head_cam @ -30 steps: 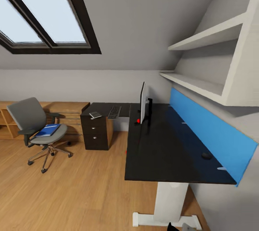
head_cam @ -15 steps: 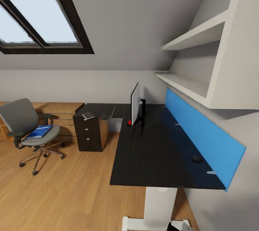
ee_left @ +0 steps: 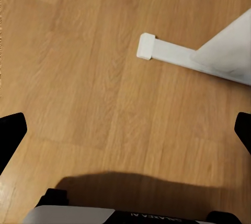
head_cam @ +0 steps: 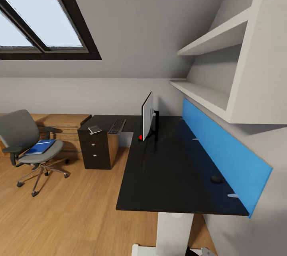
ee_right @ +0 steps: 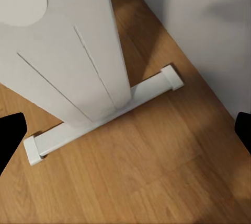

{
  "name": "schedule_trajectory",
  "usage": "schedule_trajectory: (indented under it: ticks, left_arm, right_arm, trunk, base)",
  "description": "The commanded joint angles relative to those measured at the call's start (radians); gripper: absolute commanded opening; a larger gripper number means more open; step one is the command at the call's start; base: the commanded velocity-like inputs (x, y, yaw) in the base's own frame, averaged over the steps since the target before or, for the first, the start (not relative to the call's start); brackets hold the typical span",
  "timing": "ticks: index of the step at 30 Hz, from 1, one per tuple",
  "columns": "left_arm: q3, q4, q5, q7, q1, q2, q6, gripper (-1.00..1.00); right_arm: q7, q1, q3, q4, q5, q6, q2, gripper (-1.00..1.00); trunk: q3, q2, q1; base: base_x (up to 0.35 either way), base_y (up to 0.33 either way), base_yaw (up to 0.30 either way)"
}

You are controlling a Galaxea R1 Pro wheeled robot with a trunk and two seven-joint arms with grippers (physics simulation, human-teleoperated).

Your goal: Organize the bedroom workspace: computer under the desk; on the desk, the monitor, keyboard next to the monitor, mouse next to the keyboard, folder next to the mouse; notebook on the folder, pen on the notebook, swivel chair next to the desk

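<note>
Sloped grey ceiling runs down over this attic bedroom, with a dark-framed skylight (head_cam: pixel 40 17) high at the left and warm wooden floor (head_cam: pixel 67 216) underneath.

Farthest left stands the grey swivel chair (head_cam: pixel 24 144), well apart from the desk, with the blue folder (head_cam: pixel 38 147) lying flat on its seat. Behind it a low wooden cabinet (head_cam: pixel 63 122) lines the back wall. Next comes a dark drawer unit (head_cam: pixel 95 150) under the far wing of the desk; on that wing lie a small notebook (head_cam: pixel 95 129) and, just to its right, the black keyboard (head_cam: pixel 117 126).

The black desk (head_cam: pixel 171 176) then turns toward me on a white leg (head_cam: pixel 172 234). The monitor (head_cam: pixel 148 116) stands upright on it, seen almost edge-on, and a small red thing (head_cam: pixel 140 137) sits at its foot; I cannot tell what it is. Near the right rear edge, close to the blue back panel (head_cam: pixel 223 152), lies the dark mouse (head_cam: pixel 216 179), far from the keyboard. White shelves (head_cam: pixel 215 41) climb the right wall.

No writing or brand can be read anywhere except on the left gripper.

Down low, the left gripper (ee_left: pixel 125 130) hangs over bare floor with its black fingertips (ee_left: pixel 10 130) spread wide, nothing between them, the foot of the desk leg (ee_left: pixel 157 50) beyond. The right gripper (ee_right: pixel 125 135) is likewise spread and empty, facing the leg's white base bar (ee_right: pixel 104 122).
</note>
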Motion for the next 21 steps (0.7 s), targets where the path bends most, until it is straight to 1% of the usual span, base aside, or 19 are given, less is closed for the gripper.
schedule_trajectory:
  ticks: [1, 8, 11, 15, 17, 18, 21]
  left_arm:
    - [-0.004, -0.003, 0.01, 0.008, 0.0, 0.001, 0.002, 1.0]
    - [-0.003, -0.003, 0.01, 0.008, 0.0, 0.001, 0.001, 1.0]
    - [-0.002, 0.0, 0.011, 0.009, 0.0, 0.002, -0.038, 1.0]
    - [-0.001, 0.002, 0.013, 0.009, 0.0, 0.002, -0.069, 1.0]
    - [-0.001, 0.003, 0.013, 0.009, 0.0, 0.002, -0.073, 1.0]
    - [-0.001, 0.003, 0.013, 0.01, 0.0, 0.002, -0.077, 1.0]
    - [-0.001, 0.003, 0.013, 0.01, 0.0, 0.002, -0.078, 1.0]
  right_arm:
    - [-0.004, -0.001, 0.008, 0.002, -0.004, -0.002, 0.0, 1.0]
    - [-0.004, -0.001, 0.008, 0.002, -0.003, -0.002, 0.001, 1.0]
    - [-0.004, -0.001, 0.009, 0.002, -0.003, -0.005, 0.001, 1.0]
    - [-0.004, -0.001, 0.009, -0.003, -0.002, -0.008, -0.002, 1.0]
    - [-0.004, -0.001, 0.009, -0.006, -0.002, -0.016, -0.004, 1.0]
    - [-0.006, -0.002, 0.011, -0.009, -0.002, -0.067, -0.006, 1.0]
    - [-0.008, -0.002, 0.014, -0.014, -0.002, -0.134, -0.006, 1.0]
  trunk:
    - [-0.001, -0.001, 0.0]
    - [-0.001, -0.001, 0.0]
    - [-0.001, -0.001, 0.0]
    - [-0.001, -0.001, 0.0]
    - [-0.001, -0.001, 0.0]
    - [-0.001, -0.001, 0.0]
    - [-0.001, -0.001, 0.0]
  base:
    - [0.002, -0.001, 0.0]
    - [0.0, 0.0, 0.0]
    - [0.0, 0.0, 0.0]
    - [0.0, 0.0, 0.0]
    - [0.0, 0.0, 0.0]
    - [0.0, 0.0, 0.0]
    - [0.0, 0.0, 0.0]
